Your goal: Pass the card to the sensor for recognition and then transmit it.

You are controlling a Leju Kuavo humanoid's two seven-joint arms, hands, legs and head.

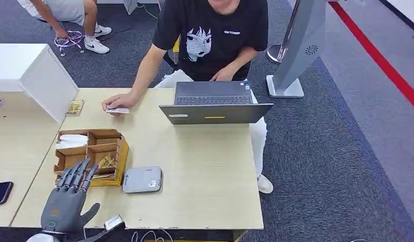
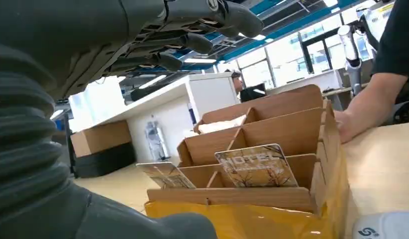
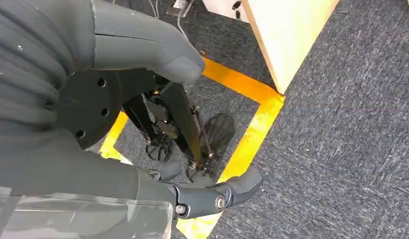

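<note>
Now my left hand [image 1: 69, 194] hovers spread and empty just beside the card box [image 1: 91, 156]; reaching carelessly, I may push the box or pinch two cards [image 2: 256, 167].

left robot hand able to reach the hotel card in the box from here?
Probably yes: the left robot hand hovers open just short of the cardboard box, and the hotel card stands upright in the near compartment, nothing blocking.

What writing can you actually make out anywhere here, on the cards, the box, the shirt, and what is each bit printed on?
"HOTEL": on the brown patterned card standing in the cardboard divider box.
Small white wording on the person's black T-shirt: too small to read.
Blue mark on the flat grey sensor box: blurred, unreadable.
Stickers on the dark grey laptop: too small to read.
</note>
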